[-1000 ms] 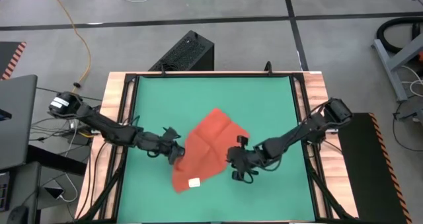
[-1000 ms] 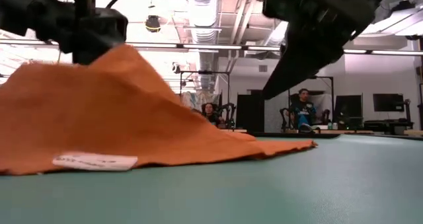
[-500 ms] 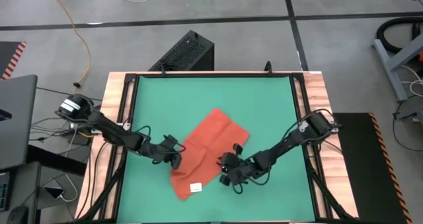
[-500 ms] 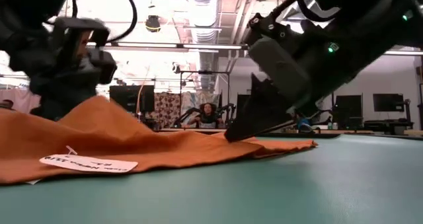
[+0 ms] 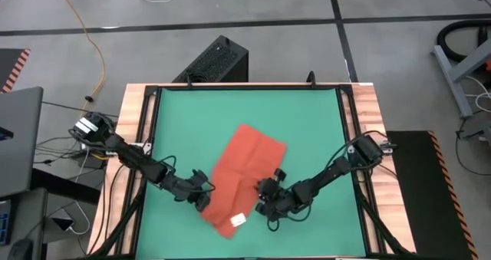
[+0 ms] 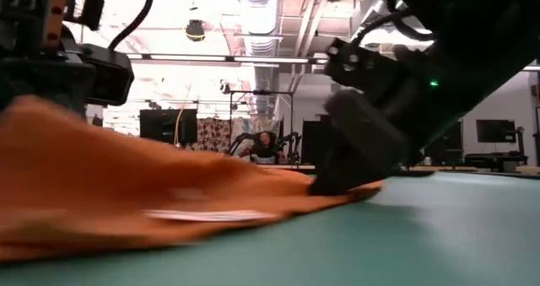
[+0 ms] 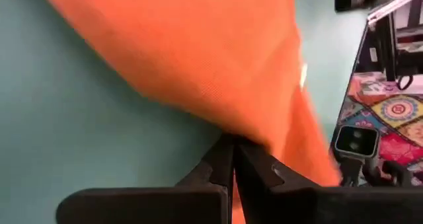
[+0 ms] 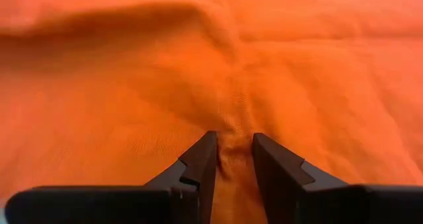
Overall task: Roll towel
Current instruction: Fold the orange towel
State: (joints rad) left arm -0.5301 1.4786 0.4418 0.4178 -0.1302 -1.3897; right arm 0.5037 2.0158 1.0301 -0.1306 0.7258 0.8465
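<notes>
The left gripper's (image 7: 232, 159) fingers are pressing tight together, with an edge of the towel (image 5: 245, 172) pinched between their tips, as its own wrist view shows. The right gripper's (image 8: 230, 156) fingers are standing only slightly apart, and a small ridge of cloth is bunching up in the narrow gap between them, so they are nipping the towel rather than hanging free.

From above, the left gripper (image 5: 201, 197) is sitting at the towel's left near edge and the right gripper (image 5: 265, 196) at its right near edge, both low over the green tabletop (image 5: 307, 122). The towel is lying mostly flat and slantwise near the middle of the tabletop, its far corner spread out and its near end, with the white tag (image 5: 238, 220), lying between the two grippers.

No rolled turns are showing anywhere. By my judgement the task is only beginning: the near edge is gripped on both sides, and the whole rolling is still to do.
</notes>
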